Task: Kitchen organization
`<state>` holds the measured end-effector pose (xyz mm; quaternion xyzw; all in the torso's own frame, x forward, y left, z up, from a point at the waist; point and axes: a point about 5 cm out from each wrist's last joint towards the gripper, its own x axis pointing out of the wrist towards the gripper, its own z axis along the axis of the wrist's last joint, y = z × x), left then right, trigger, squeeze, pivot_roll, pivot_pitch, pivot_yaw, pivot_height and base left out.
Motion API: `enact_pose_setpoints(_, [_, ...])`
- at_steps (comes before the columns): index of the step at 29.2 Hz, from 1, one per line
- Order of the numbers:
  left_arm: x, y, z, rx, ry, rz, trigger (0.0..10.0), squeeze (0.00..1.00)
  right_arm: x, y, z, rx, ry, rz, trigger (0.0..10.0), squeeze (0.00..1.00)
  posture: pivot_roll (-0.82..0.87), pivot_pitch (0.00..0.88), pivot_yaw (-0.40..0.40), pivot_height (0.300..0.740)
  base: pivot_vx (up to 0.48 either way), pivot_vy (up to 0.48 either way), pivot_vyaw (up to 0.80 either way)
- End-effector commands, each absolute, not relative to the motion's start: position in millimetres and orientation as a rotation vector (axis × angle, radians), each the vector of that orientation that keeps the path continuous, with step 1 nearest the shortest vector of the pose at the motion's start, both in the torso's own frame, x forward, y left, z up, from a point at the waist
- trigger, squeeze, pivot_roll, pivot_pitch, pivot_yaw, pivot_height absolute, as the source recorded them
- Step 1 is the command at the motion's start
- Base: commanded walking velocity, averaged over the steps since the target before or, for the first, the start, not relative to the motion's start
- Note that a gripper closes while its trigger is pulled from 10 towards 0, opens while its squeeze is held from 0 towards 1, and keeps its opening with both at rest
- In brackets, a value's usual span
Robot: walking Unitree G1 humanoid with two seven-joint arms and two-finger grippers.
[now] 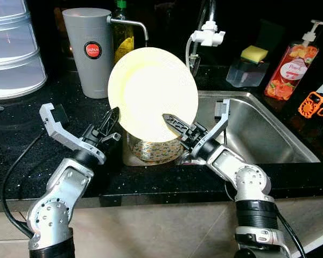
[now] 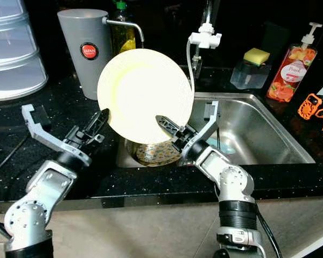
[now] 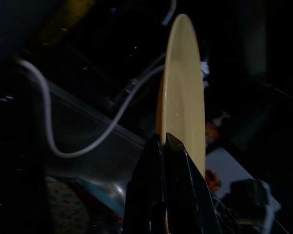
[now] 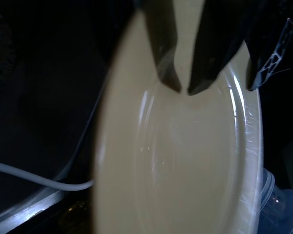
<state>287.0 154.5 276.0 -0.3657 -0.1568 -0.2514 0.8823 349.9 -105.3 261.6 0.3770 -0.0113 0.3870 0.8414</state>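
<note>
A pale yellow plate (image 1: 151,91) stands upright in the air over the left end of the sink (image 1: 269,134). My left gripper (image 1: 114,119) is shut on its lower left rim. In the left wrist view the plate (image 3: 183,87) shows edge-on, pinched between the black fingers (image 3: 173,151). My right gripper (image 1: 169,121) reaches in from the lower right, one finger on the plate's front face and the other behind it. In the right wrist view one fingertip shows dark against the plate (image 4: 185,161).
A patterned bowl (image 1: 153,149) sits in the sink right under the plate. On the black counter stand a grey jug (image 1: 89,51), stacked white containers (image 1: 13,48), a faucet (image 1: 207,32), a sponge holder (image 1: 250,64), a soap bottle (image 1: 290,64) and an orange tool (image 1: 315,105).
</note>
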Motion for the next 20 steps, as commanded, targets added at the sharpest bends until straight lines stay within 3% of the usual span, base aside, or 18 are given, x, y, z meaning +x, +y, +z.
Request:
enact_pose_setpoints(1, [289,157,274,-0.763,-0.322,-0.491,10.0,0.83,348,-109,264,0.807,-0.033,0.822,0.0,0.00,0.11,0.120,-0.073,0.740,0.000,0.000,0.00])
enact_pose_setpoints(2, [290,157,274,-0.767,-0.320,-0.485,10.0,1.00,348,-109,264,0.811,-0.032,0.826,0.0,0.00,0.11,0.120,-0.073,0.740,0.000,0.000,0.00])
enact_pose_setpoints(12, [288,154,275,-0.766,-0.324,-0.516,10.0,1.00,346,-107,266,0.816,-0.033,0.852,0.0,0.00,0.12,0.119,-0.077,0.740,0.000,0.000,0.00])
enact_pose_setpoints(13, [288,154,275,-0.773,-0.321,-0.515,10.0,1.00,347,-107,266,0.809,-0.031,0.847,2.1,0.00,0.12,0.119,-0.077,0.740,0.000,0.000,0.00])
enact_pose_setpoints(14, [288,154,274,-0.779,-0.321,-0.507,10.0,0.00,348,-108,266,0.799,-0.030,0.836,10.0,0.00,0.12,0.119,-0.077,0.740,0.000,0.000,0.00])
enact_pose_setpoints(18, [288,160,269,-0.813,-0.310,-0.445,10.0,0.00,356,-114,267,0.770,-0.039,0.761,10.0,0.00,0.12,0.116,-0.069,0.740,0.000,0.000,0.00])
enact_pose_setpoints(20, [290,177,255,-0.837,-0.284,-0.290,10.0,0.00,370,-134,272,0.768,-0.085,0.611,10.0,0.00,0.12,0.116,-0.070,0.740,0.000,0.000,0.00])
